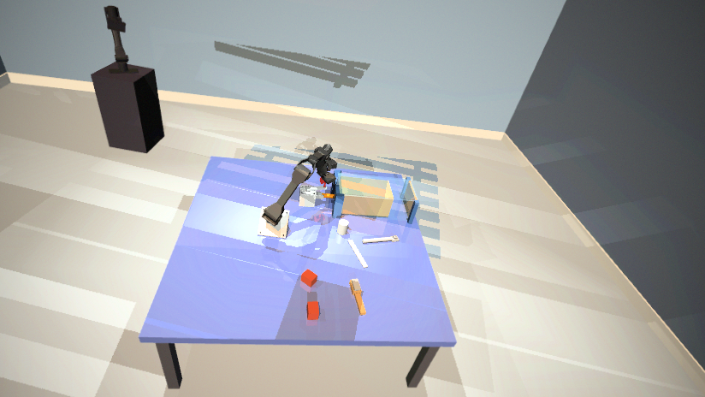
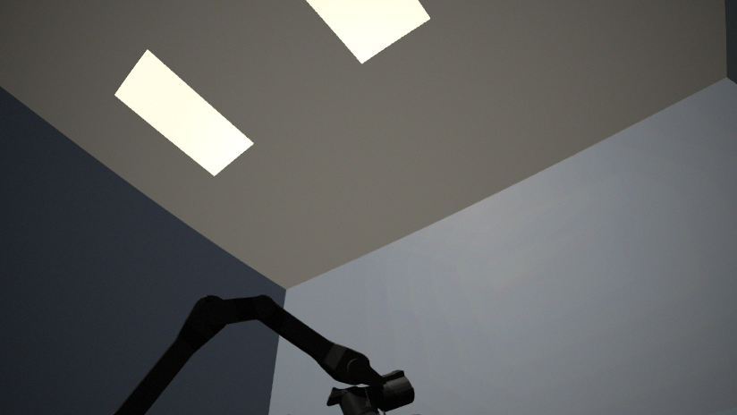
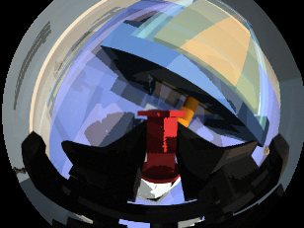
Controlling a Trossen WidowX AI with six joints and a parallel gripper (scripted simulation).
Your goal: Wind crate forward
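1. Black parallel-jaw pincer (image 1: 329,178) (image 3: 160,124): pinching the red flanged grip (image 1: 322,182) (image 3: 162,142) of the winch handle between its fingers.
2. Grey-white hand winch (image 1: 308,193) (image 3: 157,190): on the blue desk (image 1: 222,275) (image 3: 79,113), just beside the pincer; whether the key is seated cannot be told.
3. Orange strap piece (image 1: 328,195) (image 3: 189,112): near the pincer, between winch and cubby.
4. Yellow-tan crate (image 1: 367,204) (image 3: 212,40): beyond the pincer, inside the blue-framed, clear-panelled cubby (image 1: 339,207) (image 3: 163,55).
5. Two red blocks (image 1: 309,277) (image 1: 313,311): well apart from the pincer.
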